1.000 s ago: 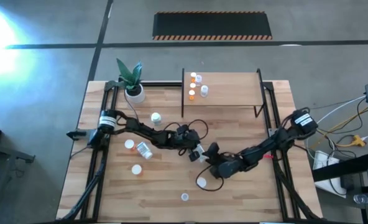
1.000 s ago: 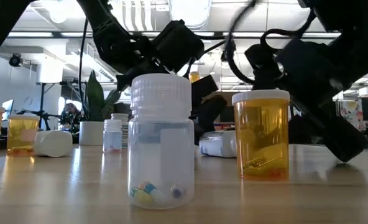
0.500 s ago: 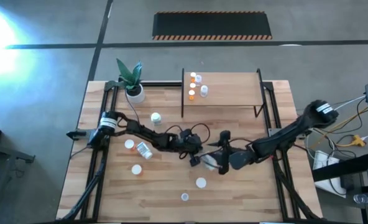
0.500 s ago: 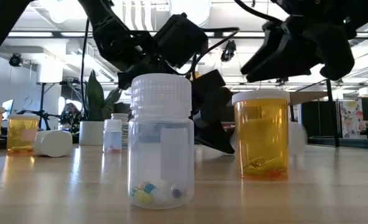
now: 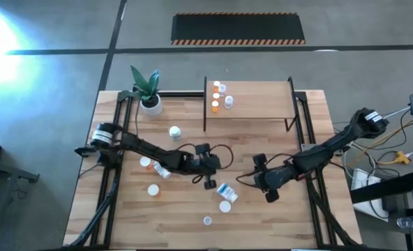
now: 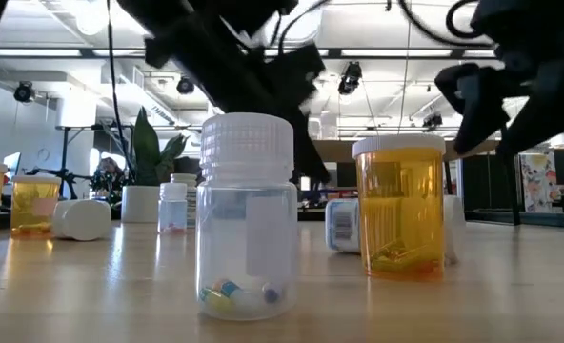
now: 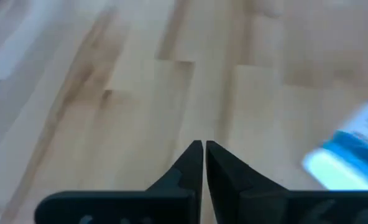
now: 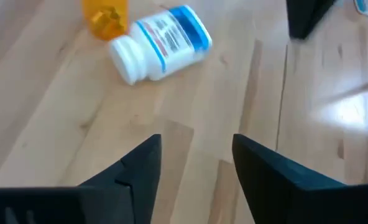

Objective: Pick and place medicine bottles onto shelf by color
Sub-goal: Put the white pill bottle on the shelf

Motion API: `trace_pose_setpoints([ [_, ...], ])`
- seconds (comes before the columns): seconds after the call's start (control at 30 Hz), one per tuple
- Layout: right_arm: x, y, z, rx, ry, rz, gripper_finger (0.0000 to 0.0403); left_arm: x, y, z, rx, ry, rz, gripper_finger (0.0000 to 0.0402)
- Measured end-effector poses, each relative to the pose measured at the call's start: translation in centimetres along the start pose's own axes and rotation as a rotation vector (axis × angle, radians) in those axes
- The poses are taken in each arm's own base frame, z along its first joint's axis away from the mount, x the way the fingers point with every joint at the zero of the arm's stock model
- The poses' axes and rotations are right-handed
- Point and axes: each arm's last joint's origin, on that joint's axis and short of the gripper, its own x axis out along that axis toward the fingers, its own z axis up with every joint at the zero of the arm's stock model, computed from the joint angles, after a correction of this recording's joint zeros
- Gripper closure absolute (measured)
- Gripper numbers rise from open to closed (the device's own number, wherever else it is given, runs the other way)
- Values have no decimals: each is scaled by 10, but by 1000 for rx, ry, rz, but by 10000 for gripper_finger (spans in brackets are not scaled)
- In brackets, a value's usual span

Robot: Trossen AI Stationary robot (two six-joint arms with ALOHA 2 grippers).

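Note:
A white bottle with a blue label (image 5: 227, 192) lies on its side on the table, next to an upright orange bottle (image 5: 225, 206); both show in the right wrist view, the white one (image 8: 159, 40) and the orange one (image 8: 106, 15). My left gripper (image 5: 210, 183) is shut and empty just left of the white bottle, which shows beside its fingers (image 7: 352, 155). My right gripper (image 5: 257, 178) is open and empty to the right of the bottle, its fingers (image 8: 196, 143) pointing toward it. The shelf (image 5: 262, 104) at the far side carries several small bottles (image 5: 220, 95).
A small clear bottle (image 5: 207, 221) stands near the front edge, closest in the low view (image 6: 246, 219). More bottles stand or lie at the left (image 5: 161, 169), (image 5: 153, 189), (image 5: 174, 131). A white plant pot (image 5: 151, 104) stands at the far left. Black frame rails run along both table sides.
My right gripper has drawn back from the middle toward the table's right edge. My left gripper has shifted a little toward the near edge. The white blue-labelled bottle has moved from between the grippers toward the near edge and now lies beside the orange bottle.

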Motion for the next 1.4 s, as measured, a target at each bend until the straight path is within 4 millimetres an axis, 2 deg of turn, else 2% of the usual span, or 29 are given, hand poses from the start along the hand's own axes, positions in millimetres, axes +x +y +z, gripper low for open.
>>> trace_pose_setpoints([
  [0.17,20,6,-4,-16,41,22,170,-14,-23,-2,41,31,-232,398],
  [0.27,34,11,-2,-6,12,49,145,-13,-35,-9,36,74,-356,398],
  [0.43,55,17,1,81,-37,80,129,2,-44,-28,11,115,-366,398],
  [0.67,73,21,0,202,-63,70,144,18,-50,-35,-20,50,-369,398],
  [0.83,64,13,-12,211,53,-142,161,13,-57,-34,-37,42,-399,398],
  [0.97,38,1,-18,254,113,-374,177,0,-66,-30,-16,48,-440,398],
  [1.07,19,-6,-22,332,105,-436,185,-7,-64,-30,-9,60,-412,398],
  [1.17,12,-5,-27,419,57,-329,188,-8,-60,-32,-7,75,-316,398],
  [1.3,20,6,-36,479,-47,-38,188,-4,-47,-30,-58,60,-155,398],
  [1.4,30,16,-40,488,-182,170,196,4,-36,-27,-89,35,-118,398],
])
